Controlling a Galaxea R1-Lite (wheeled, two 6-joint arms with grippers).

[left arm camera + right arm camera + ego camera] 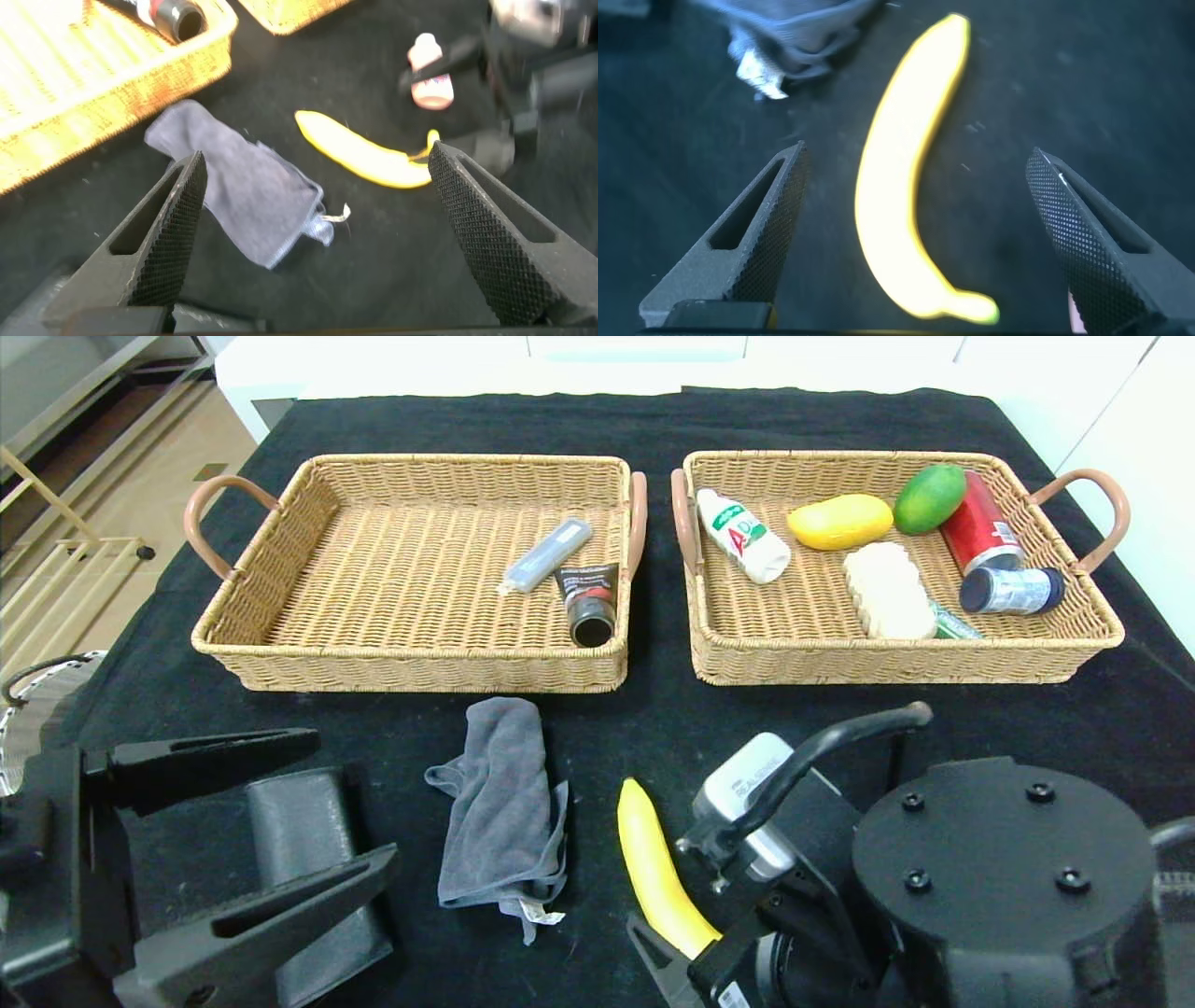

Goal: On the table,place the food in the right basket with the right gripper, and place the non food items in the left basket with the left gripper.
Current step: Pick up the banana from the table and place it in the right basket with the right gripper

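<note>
A yellow banana [653, 868] lies on the black table near the front, and a crumpled grey cloth [499, 803] lies to its left. My right gripper [917, 154] is open low over the banana [896, 224], which lies between its fingers without touching them. In the head view one of its fingers [653, 943] shows beside the banana's near end. My left gripper [355, 798] is open and empty at the front left. In its wrist view the left gripper [318, 154] looks at the cloth [243, 196] and the banana [360, 154].
The left basket [280, 607] holds a grey tube [546, 555] and a black tube [588, 602]. The right basket [719, 635] holds several food items, among them a bottle [742, 534], a mango [840, 521] and a can [980, 532]. A small white and pink bottle [430, 73] stands by the right arm.
</note>
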